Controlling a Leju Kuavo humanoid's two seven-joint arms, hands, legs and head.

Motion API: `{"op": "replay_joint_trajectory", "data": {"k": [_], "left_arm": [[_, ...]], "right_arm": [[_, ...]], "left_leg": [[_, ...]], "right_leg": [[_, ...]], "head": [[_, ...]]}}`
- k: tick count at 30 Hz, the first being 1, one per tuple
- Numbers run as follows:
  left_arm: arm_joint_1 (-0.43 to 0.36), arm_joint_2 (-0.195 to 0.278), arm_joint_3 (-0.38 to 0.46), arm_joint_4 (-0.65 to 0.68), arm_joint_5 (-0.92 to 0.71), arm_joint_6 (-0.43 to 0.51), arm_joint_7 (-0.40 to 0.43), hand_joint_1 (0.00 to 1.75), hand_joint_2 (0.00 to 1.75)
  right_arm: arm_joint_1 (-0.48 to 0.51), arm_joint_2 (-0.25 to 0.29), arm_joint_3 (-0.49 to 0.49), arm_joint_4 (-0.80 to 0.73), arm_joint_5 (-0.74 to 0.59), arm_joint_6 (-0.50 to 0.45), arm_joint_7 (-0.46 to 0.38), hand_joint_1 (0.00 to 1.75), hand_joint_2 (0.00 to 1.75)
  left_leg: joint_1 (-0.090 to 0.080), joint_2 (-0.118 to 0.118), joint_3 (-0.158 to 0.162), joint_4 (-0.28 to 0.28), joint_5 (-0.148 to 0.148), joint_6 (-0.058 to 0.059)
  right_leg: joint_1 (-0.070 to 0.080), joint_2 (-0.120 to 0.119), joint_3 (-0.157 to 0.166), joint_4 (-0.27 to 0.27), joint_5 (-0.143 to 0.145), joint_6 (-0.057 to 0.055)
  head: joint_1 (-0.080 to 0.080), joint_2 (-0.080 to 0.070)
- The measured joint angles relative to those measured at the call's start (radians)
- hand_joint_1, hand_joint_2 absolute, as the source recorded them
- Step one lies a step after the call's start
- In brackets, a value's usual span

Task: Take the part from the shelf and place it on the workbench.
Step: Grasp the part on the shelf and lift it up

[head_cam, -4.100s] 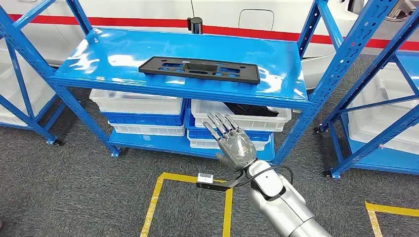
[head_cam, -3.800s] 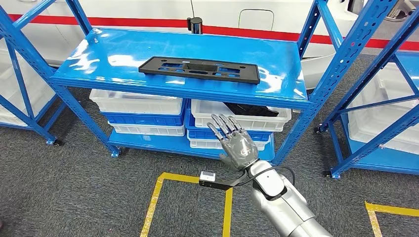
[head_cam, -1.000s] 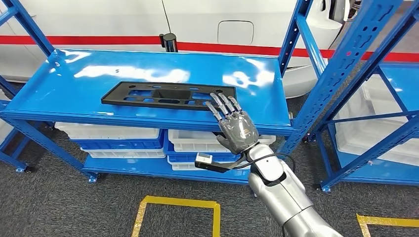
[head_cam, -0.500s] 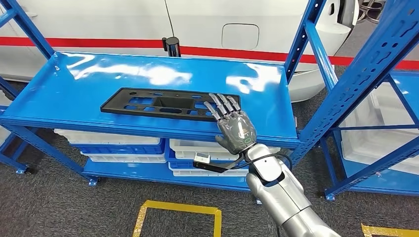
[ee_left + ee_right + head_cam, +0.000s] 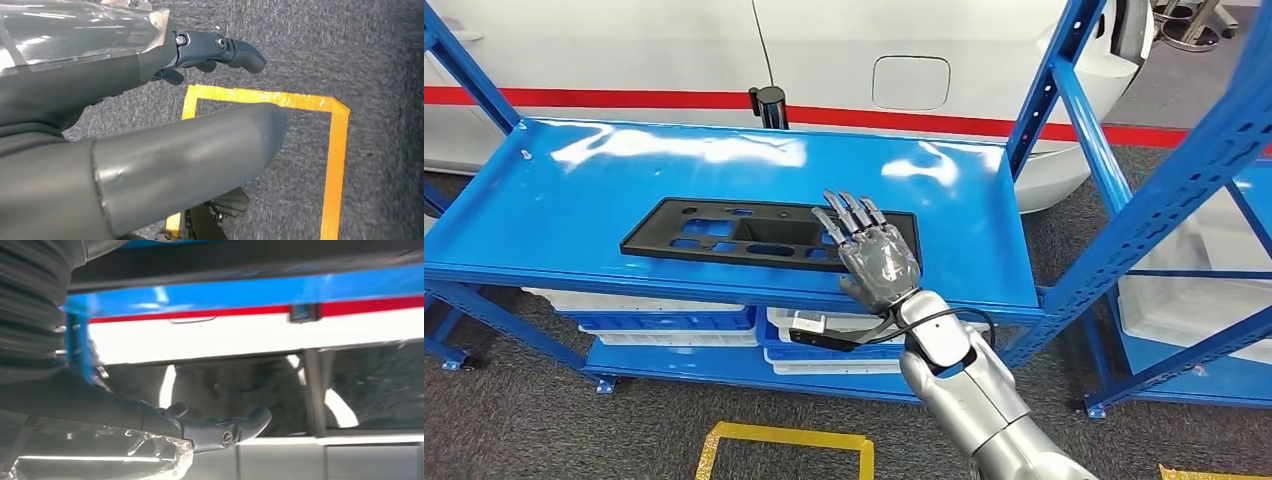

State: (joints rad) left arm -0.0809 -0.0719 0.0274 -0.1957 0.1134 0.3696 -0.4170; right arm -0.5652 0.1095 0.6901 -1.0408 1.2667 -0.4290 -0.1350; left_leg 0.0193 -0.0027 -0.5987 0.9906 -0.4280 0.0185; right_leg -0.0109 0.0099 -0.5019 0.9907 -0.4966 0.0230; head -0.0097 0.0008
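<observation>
The part, a long flat black plastic panel [image 5: 724, 232] with several cut-outs, lies on the top board of the blue shelf [image 5: 574, 180]. In the head view my right hand [image 5: 871, 258] reaches over the panel's right end, fingers spread and straight, palm down, holding nothing. Whether the fingertips touch the panel I cannot tell. In the right wrist view my right hand [image 5: 210, 427] shows its fingers stretched out above the blue shelf board [image 5: 250, 292]. In the left wrist view my left hand [image 5: 165, 150] hangs above the floor, thumb and fingers apart, nothing in it.
White and blue bins [image 5: 654, 315] fill the lower shelf level. A second blue rack [image 5: 1184, 200] stands to the right. A white vehicle body with a red stripe [image 5: 624, 60] is behind the shelf. Yellow tape [image 5: 784, 435] marks a square on the grey carpet.
The camera has come closer to the shelf. My right hand has risen from below the shelf edge and moved forward over the right end of the black panel.
</observation>
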Motion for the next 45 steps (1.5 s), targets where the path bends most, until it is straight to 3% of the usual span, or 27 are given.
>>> {"op": "replay_joint_trajectory", "data": {"k": [2, 5, 6, 7, 8, 9, 10, 12, 13, 14, 17, 18, 24, 28, 31, 45], "left_arm": [[-0.002, -0.001, 0.0, 0.0, -0.001, 0.001, 0.0, 0.0, 0.0], [-0.004, -0.001, 0.002, 0.0, -0.003, 0.002, 0.0, 0.0, 0.0], [-0.003, -0.002, 0.003, 0.0, -0.004, 0.001, 0.0, 0.0, 0.0], [-0.002, -0.002, 0.003, 0.0, -0.004, 0.001, 0.0, 0.0, 0.0], [-0.002, -0.003, 0.004, 0.0, -0.004, 0.001, -0.003, 0.0, 0.0], [-0.002, -0.004, 0.005, 0.0, -0.004, 0.001, -0.01, 0.0, 0.0], [-0.002, -0.005, 0.006, 0.0, -0.004, 0.005, -0.025, 0.0, 0.0], [-0.004, -0.007, 0.011, 0.0, -0.002, 0.023, -0.065, 0.0, 0.0], [-0.004, -0.008, 0.015, -0.001, 0.0, 0.035, -0.082, 0.0, 0.0], [-0.004, -0.009, 0.019, -0.001, 0.001, 0.043, -0.093, 0.0, 0.0], [-0.005, -0.009, 0.027, -0.001, 0.004, 0.055, -0.118, 0.0, 0.0], [-0.006, -0.01, 0.03, -0.001, 0.005, 0.056, -0.127, 0.0, 0.0], [-0.007, -0.013, 0.047, -0.001, 0.012, 0.084, -0.169, 0.0, 0.0], [-0.011, -0.016, 0.055, -0.002, 0.012, 0.113, -0.203, 0.0, 1.75], [-0.015, -0.02, 0.065, -0.002, 0.019, 0.108, -0.223, 0.0, 1.75], [-0.028, -0.025, 0.075, -0.002, 0.001, 0.133, -0.259, 0.0, 1.75]], "right_arm": [[-0.003, 0.012, 0.002, 0.017, 0.001, -0.005, -0.003, 0.0, 1.75], [-0.004, 0.022, 0.006, 0.049, 0.003, -0.008, -0.004, 0.0, 1.75], [-0.001, 0.025, 0.008, 0.059, 0.004, -0.009, -0.004, 0.11, 1.75], [0.001, 0.027, 0.008, 0.068, 0.004, -0.009, -0.004, 0.55, 1.75], [0.002, 0.029, 0.009, 0.077, 0.004, -0.009, -0.005, 0.98, 1.75], [0.002, 0.032, 0.01, 0.085, 0.004, -0.01, -0.006, 1.42, 1.75], [0.001, 0.034, 0.011, 0.095, 0.002, -0.011, -0.007, 1.75, 1.75], [0.0, 0.037, 0.013, 0.114, -0.004, -0.015, -0.011, 1.75, 1.75], [0.0, 0.039, 0.013, 0.121, -0.006, -0.017, -0.012, 1.75, 1.75], [0.0, 0.041, 0.013, 0.126, -0.008, -0.018, -0.012, 1.75, 1.75], [-0.004, 0.046, 0.014, 0.136, -0.01, -0.022, -0.014, 1.75, 1.75], [-0.006, 0.046, 0.015, 0.137, -0.011, -0.024, -0.015, 1.75, 1.75], [-0.015, 0.042, 0.013, 0.139, -0.023, -0.032, -0.02, 1.75, 1.75], [-0.013, 0.034, 0.008, 0.133, -0.024, -0.031, -0.019, 1.75, 1.75], [-0.01, 0.028, 0.007, 0.129, -0.02, -0.03, -0.017, 1.75, 1.75], [0.011, 0.018, 0.003, 0.067, 0.017, -0.055, -0.008, 1.75, 1.75]], "left_leg": [[0.0, -0.001, 0.019, -0.009, -0.004, 0.015], [-0.003, -0.003, 0.032, -0.012, -0.017, 0.028], [-0.004, -0.005, 0.037, -0.012, -0.022, 0.029], [-0.004, -0.006, 0.044, -0.012, -0.028, 0.028], [-0.004, -0.007, 0.053, -0.011, -0.034, 0.026], [-0.004, -0.008, 0.063, -0.011, -0.04, 0.023], [-0.006, -0.009, 0.073, -0.01, -0.048, 0.019], [-0.01, -0.01, 0.081, -0.008, -0.063, 0.008], [-0.012, -0.01, 0.081, -0.006, -0.068, 0.002], [-0.012, -0.009, 0.08, -0.005, -0.071, 0.005], [-0.01, 0.0, 0.083, -0.007, -0.075, 0.027], [-0.009, 0.001, 0.085, -0.011, -0.076, 0.029], [-0.008, 0.003, 0.095, -0.026, -0.081, 0.021], [-0.006, 0.004, 0.096, -0.028, -0.081, 0.0], [-0.006, 0.005, 0.098, -0.028, -0.081, -0.006], [-0.01, 0.005, 0.103, -0.027, -0.081, -0.006]], "right_leg": [[-0.001, -0.001, -0.034, 0.067, -0.022, 0.001], [-0.002, -0.002, -0.164, 0.258, -0.079, -0.004], [-0.002, -0.002, -0.196, 0.289, -0.081, -0.001], [-0.002, -0.002, -0.209, 0.282, -0.065, 0.005], [-0.002, -0.002, -0.202, 0.238, -0.033, 0.013], [-0.002, -0.003, -0.182, 0.173, 0.008, 0.019], [0.0, -0.004, -0.16, 0.102, 0.045, 0.021], [0.005, -0.008, -0.131, 0.018, 0.078, 0.004], [0.005, -0.009, -0.123, 0.002, 0.083, -0.007], [0.003, -0.008, -0.118, 0.0, 0.085, -0.011], [0.002, -0.005, -0.111, -0.005, 0.095, -0.007], [0.004, -0.004, -0.11, -0.005, 0.093, -0.01], [0.009, -0.004, -0.108, -0.005, 0.085, -0.022], [0.011, -0.004, -0.107, -0.004, 0.084, -0.023], [0.011, -0.004, -0.105, -0.004, 0.085, -0.023], [0.007, -0.004, -0.1, -0.004, 0.085, -0.022]], "head": [[0.002, 0.0], [0.004, 0.0], [0.005, 0.0], [0.005, 0.0], [0.006, 0.0], [0.006, 0.0], [0.007, 0.0], [0.009, 0.0], [0.009, 0.0], [0.008, 0.0], [0.002, 0.0], [0.001, 0.0], [0.001, 0.0], [0.001, 0.0], [0.001, 0.0], [0.001, 0.0]]}}
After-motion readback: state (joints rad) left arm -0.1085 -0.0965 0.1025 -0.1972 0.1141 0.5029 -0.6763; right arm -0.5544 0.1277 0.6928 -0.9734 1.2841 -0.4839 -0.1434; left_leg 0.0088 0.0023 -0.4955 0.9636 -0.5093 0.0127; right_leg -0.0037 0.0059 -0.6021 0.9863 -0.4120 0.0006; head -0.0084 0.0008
